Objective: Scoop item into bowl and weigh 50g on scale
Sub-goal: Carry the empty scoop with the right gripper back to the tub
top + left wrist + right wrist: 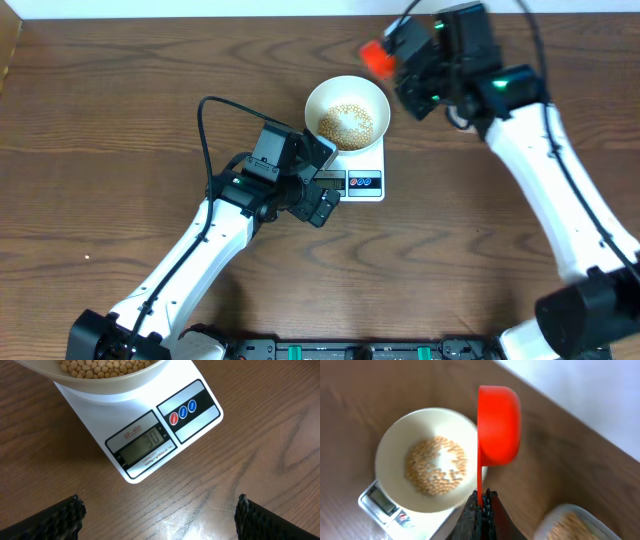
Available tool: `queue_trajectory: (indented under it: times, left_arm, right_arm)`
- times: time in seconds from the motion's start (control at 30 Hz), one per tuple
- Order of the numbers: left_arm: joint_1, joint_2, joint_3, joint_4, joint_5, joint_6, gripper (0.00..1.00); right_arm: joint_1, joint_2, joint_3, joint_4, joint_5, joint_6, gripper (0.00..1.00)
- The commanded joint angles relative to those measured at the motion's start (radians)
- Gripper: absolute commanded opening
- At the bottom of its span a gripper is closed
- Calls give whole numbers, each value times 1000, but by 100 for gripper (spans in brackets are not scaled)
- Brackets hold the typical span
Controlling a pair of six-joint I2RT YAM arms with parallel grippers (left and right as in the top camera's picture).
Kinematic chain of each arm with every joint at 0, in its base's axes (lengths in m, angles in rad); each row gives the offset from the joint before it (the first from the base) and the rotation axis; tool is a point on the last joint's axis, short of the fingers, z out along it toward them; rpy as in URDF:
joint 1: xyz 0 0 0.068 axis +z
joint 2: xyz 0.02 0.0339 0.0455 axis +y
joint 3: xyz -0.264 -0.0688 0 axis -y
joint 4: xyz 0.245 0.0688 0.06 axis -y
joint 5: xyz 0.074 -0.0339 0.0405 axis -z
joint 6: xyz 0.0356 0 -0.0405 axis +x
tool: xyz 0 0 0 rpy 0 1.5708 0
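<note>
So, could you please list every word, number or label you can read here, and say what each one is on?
"SF-400": on the scale, above its display.
"30": on the display.
"CAPACITY": starts the small print under the display; the rest is too small to read.
Labels on the red and blue buttons: too small.

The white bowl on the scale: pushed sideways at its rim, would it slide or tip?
It would probably slide: the bowl looks smooth and rests on the smooth top of the scale. Tipping seems less likely, since the beans lie low in its middle. It overhangs the scale, so a long push might drop it.
</note>
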Motion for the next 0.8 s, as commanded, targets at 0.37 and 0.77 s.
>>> queue_trajectory:
  times: [0.37,0.77]
  left_arm:
    - [4,-11,2,0,-6,-2,98]
    - [4,-11,2,0,-6,-2,98]
  right_arm:
    - [-306,-49,18,-149,148,82,1]
    - [-389,104,18,-209,183,150,1]
